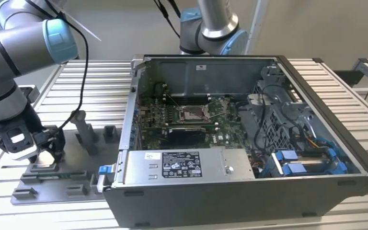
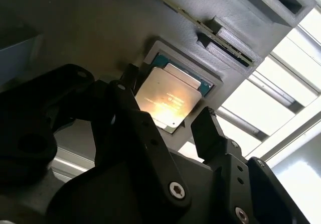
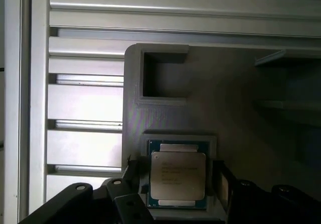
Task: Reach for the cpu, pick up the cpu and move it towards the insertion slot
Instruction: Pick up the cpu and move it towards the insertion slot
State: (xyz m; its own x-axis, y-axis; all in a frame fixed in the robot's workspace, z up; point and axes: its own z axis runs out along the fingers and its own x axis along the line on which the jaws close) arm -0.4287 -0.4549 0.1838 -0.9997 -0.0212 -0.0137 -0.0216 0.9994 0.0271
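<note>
I had the black claw [image 1: 41,154] low over the grey plastic fixture plate [image 1: 75,179] on the slatted aluminium desk [image 1: 94,81]. It was at the exterior view's left, well apart from the open grey metal computer case [image 1: 235,72].

The cpu [image 3: 178,176], a small thin square chip with a silvery metal top on a green-edged board, lay flat in its shallow square nest in that plate. In both wrist views the claw's 2 black fingers [image 2: 209,128] stood on opposite sides of the chip. They were released, and a sliver of the nest's rim showed between the chip and at least 1 finger. I saw nothing gripped.

By my reckoning the reach, step 1 of 3, was as good as done. The chip had not been clamped or raised from its nest. The insertion slot [image 1: 193,112], a square socket with a shiny metal frame on the green circuit board, sat deep inside the case. The whole carry across to it was undone.
</note>
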